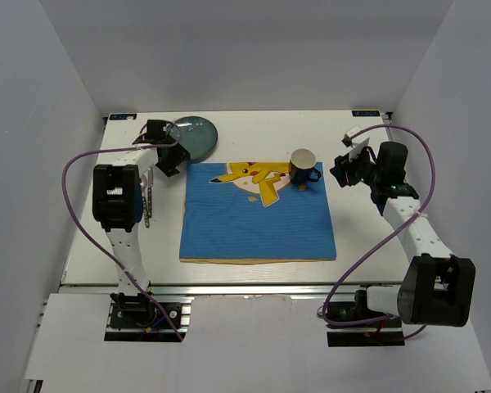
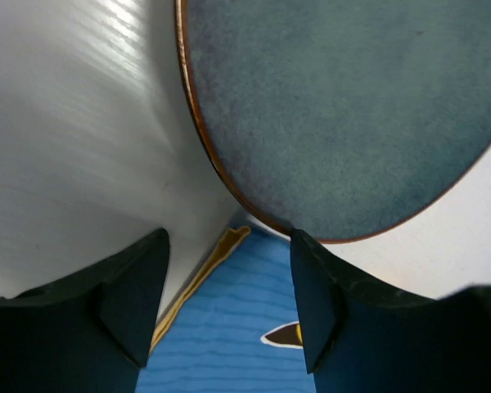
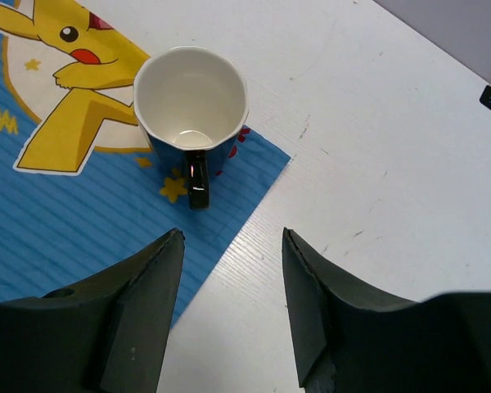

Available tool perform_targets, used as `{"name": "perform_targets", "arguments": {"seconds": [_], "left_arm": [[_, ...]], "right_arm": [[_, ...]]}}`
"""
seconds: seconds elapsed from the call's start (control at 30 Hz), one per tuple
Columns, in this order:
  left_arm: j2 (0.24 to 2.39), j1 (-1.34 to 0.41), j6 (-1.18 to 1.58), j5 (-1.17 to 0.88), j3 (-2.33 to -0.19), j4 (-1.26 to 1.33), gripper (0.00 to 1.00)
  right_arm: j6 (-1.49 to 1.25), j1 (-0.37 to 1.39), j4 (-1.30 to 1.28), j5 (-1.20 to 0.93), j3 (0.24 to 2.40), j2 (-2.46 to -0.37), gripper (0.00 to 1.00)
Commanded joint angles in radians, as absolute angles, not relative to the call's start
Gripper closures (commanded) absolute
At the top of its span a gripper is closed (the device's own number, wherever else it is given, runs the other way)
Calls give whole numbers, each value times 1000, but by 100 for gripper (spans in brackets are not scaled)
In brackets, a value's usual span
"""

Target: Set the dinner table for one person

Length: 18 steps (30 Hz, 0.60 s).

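Evidently at the plate step. Has the left tool (image 1: 168, 157) spread wide and holding nothing, poised just short of the blue-green plate (image 1: 198, 135), with its brown rim straight ahead of the fingers in the left wrist view. Finds that plate lying flat near the far left corner of the surface (image 1: 270, 121), off the blue striped placemat (image 1: 258, 225) and just past its far left corner.

Calls next, probably, for slipping one finger under the rim and the other above it, closing, then carrying the plate to the middle of the placemat without tipping it. Could slip on so thin and glazed an edge, so needs a deep, firm bite.

Already has the dark blue mug (image 1: 303, 164) upright on the far right corner of the placemat, handle turned toward the right tool (image 1: 345, 168). Holds that tool parted and empty near the same corner, apart from the mug.

As for contents: nothing in the mug, white inside bare to the bottom; nothing on the plate either. Carries all of it on the white surface, silver rail along the near edge.
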<state>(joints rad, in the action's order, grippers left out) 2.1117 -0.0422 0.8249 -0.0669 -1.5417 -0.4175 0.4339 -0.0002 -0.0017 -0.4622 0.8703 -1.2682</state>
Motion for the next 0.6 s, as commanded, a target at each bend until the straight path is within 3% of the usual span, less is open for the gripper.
{"name": "perform_targets", "arguments": {"seconds": [0.0, 0.33, 0.57], "left_arm": [[2129, -8, 862, -29, -1585, -385, 30], [2172, 54, 1018, -78, -1459, -89, 37], [2229, 58, 1138, -129, -1407, 107, 62]], "right_arm": [[434, -21, 2, -488, 856, -1236, 43], [428, -25, -35, -508, 862, -1227, 43], [431, -25, -58, -512, 867, -1215, 43]]}}
